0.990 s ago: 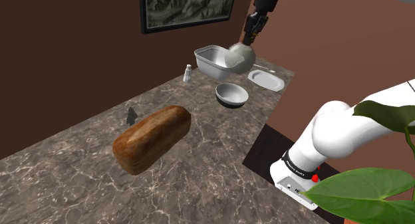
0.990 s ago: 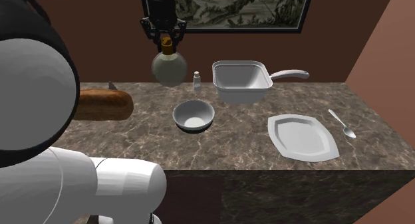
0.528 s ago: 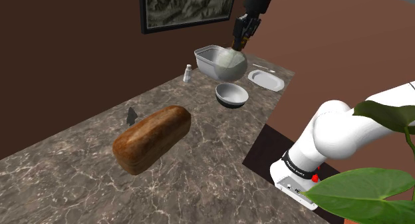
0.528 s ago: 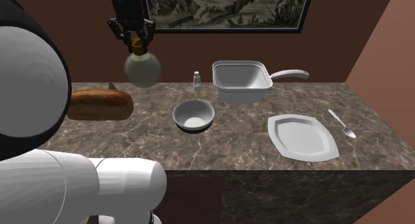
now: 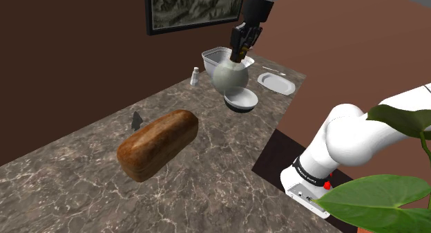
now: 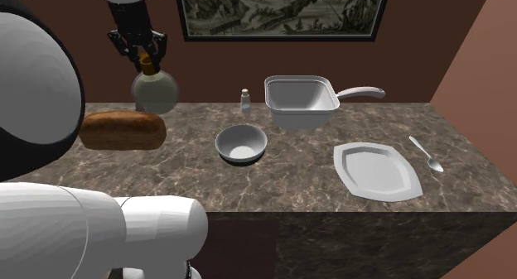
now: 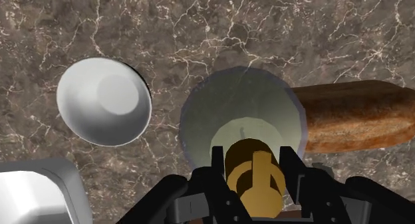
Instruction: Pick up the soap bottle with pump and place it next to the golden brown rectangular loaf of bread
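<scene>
Right now I am pinching the gold pump of the soap bottle (image 7: 239,116) between my two black fingers (image 7: 217,164), one pressing on each side of it, and the round greyish body is hanging below my gripper (image 7: 255,159), clear of the counter (image 7: 199,30). Looking along my fingers, the bottle is hovering between the bowl (image 7: 103,100) and the loaf (image 7: 352,116), and its rim is covering the loaf's near end.

In the shoulder view the bottle (image 5: 230,77) is hanging at about 2 o'clock from the loaf (image 5: 157,143), and its base is overlapping the bowl (image 5: 241,98) and the square pan (image 5: 215,57). In the second exterior view the bottle (image 6: 154,93) is sitting at 1 o'clock of the loaf (image 6: 123,130) and at 10 o'clock of the bowl (image 6: 241,143).

The bowl is showing a bare inside, and so is the pan (image 6: 301,101). The plate (image 6: 377,170) is lying at 4 o'clock of the pan, with a spoon (image 6: 427,155) just beside it at 2 o'clock.

My arm is coming down from the shoulder view's top edge, and my gripper (image 5: 240,53) is pointing down at the counter (image 5: 207,169).
</scene>
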`<state>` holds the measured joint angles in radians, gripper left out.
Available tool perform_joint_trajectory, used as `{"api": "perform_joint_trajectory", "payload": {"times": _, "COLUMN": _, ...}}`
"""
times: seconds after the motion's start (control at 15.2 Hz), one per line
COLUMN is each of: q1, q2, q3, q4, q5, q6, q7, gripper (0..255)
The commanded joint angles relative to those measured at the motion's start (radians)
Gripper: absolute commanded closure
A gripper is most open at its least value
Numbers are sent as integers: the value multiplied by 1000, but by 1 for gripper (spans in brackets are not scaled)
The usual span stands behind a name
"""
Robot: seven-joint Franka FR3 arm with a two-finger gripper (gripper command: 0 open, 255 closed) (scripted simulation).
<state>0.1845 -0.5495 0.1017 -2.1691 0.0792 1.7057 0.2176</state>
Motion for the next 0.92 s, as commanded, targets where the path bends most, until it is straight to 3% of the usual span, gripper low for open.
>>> {"api": "perform_joint_trajectory", "payload": {"times": 0.0, "q1": 1, "q2": -4, "q3": 2, "q4": -31, "q5": 2, "q6": 27, "q7": 0, "gripper": 255}}
{"api": "perform_joint_trajectory", "payload": {"times": 0.86, "q1": 4, "q2": -15, "q3": 9, "q4": -213, "q5": 10, "q6": 200, "q7": -6, "gripper": 255}}
